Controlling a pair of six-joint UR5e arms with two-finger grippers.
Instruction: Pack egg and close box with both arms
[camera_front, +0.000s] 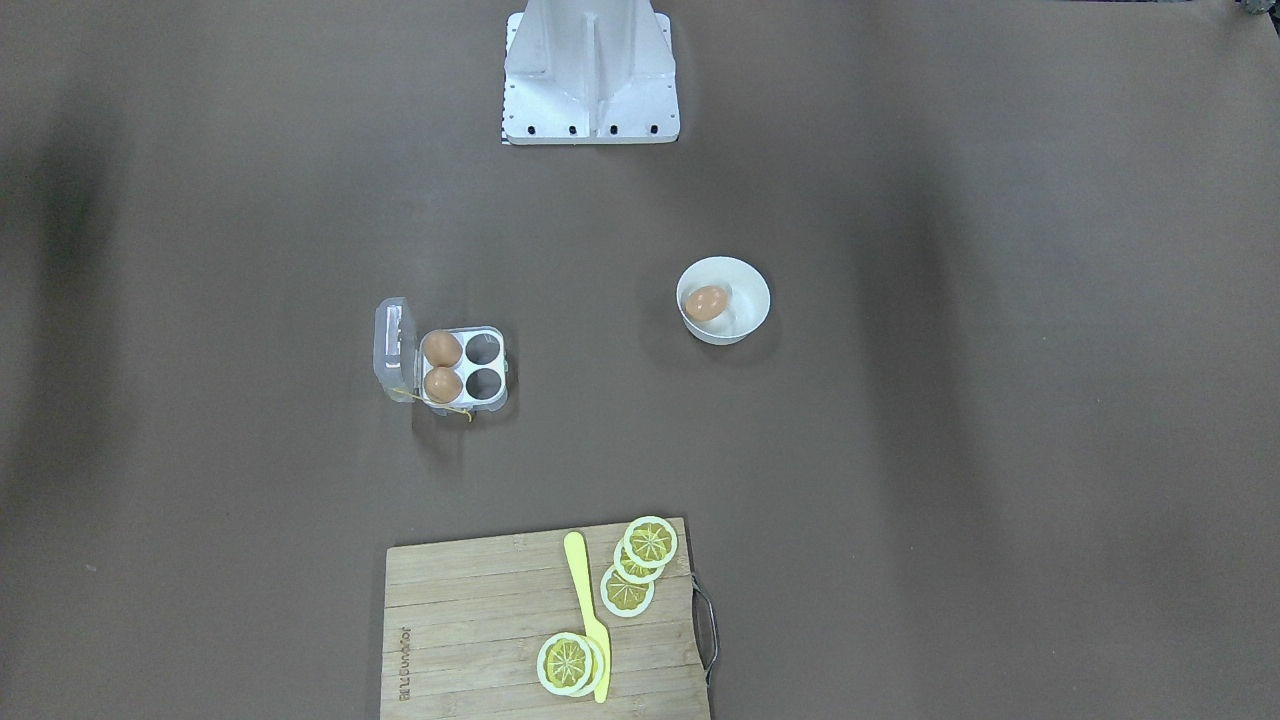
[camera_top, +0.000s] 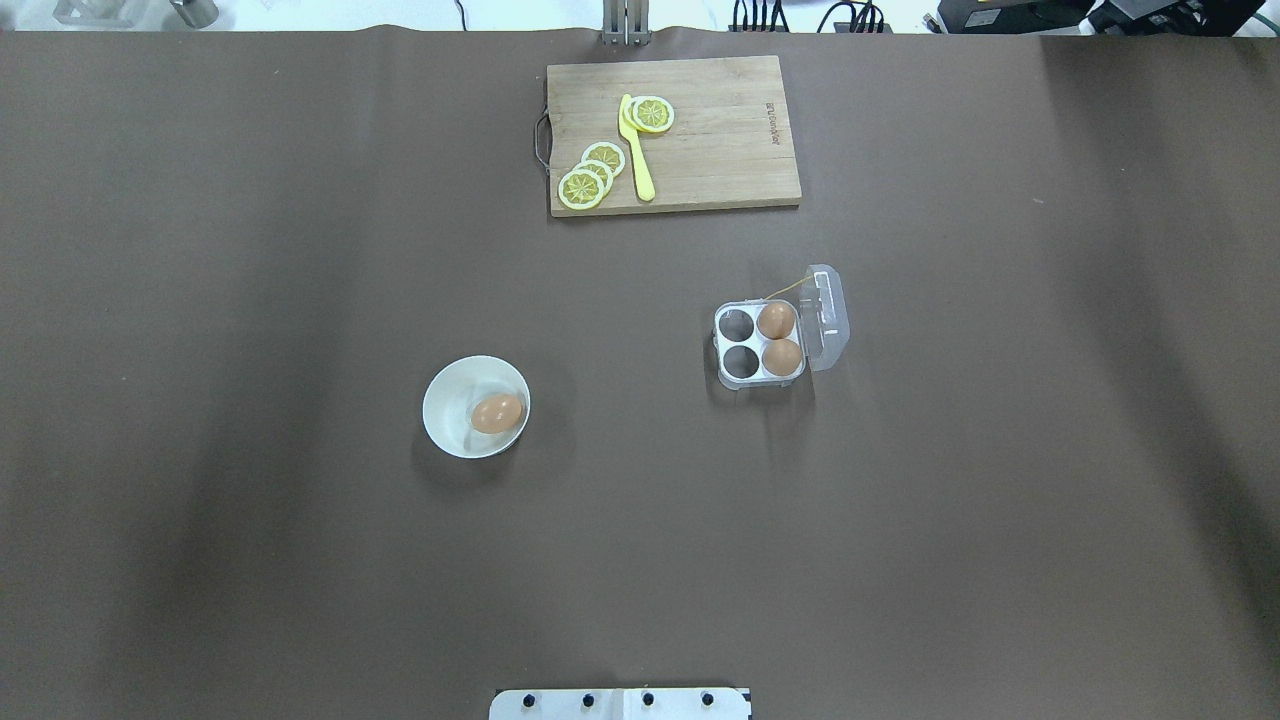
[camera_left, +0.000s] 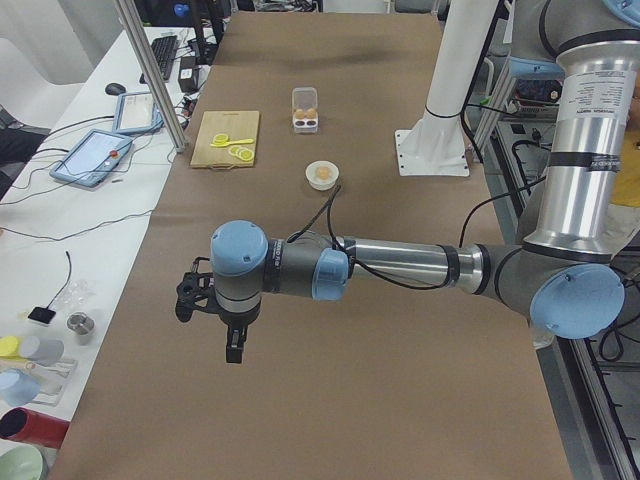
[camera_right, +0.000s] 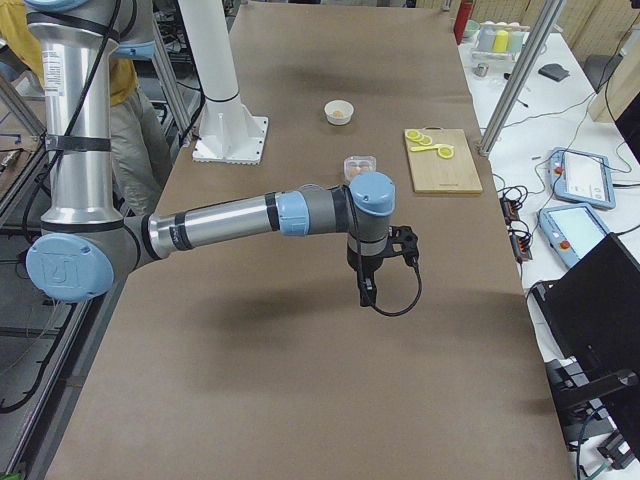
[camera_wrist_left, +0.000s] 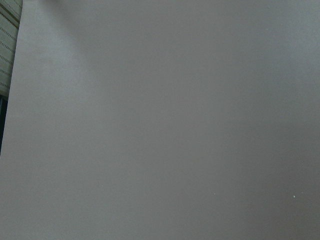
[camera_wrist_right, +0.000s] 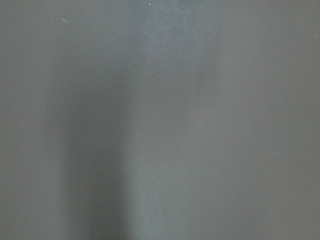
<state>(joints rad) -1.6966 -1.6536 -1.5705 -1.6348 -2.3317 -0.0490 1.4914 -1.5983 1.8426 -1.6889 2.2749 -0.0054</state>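
One egg (camera_front: 706, 301) (camera_top: 497, 412) lies in a round white bowl (camera_front: 750, 285) (camera_top: 445, 400). The clear four-cell box (camera_front: 465, 366) (camera_top: 758, 340) stands open, lid (camera_front: 393, 340) (camera_top: 828, 315) folded back, with a thin yellow string. Two more eggs (camera_front: 441, 348) (camera_front: 443, 384) fill the cells beside the lid; the other two cells are empty. My left gripper (camera_left: 232, 350) shows only in the exterior left view, above bare table far from the bowl. My right gripper (camera_right: 366, 295) shows only in the exterior right view, far from the box (camera_right: 358, 165). I cannot tell whether either is open or shut. Both wrist views show bare brown table.
A wooden cutting board (camera_front: 480, 620) (camera_top: 720, 150) with lemon slices (camera_front: 650, 541) and a yellow knife (camera_front: 590, 620) lies at the table's far side. The white robot base (camera_front: 590, 80) stands at the robot's edge. A bench with tablets (camera_left: 92, 157) (camera_right: 580, 175) runs along one side of the table.
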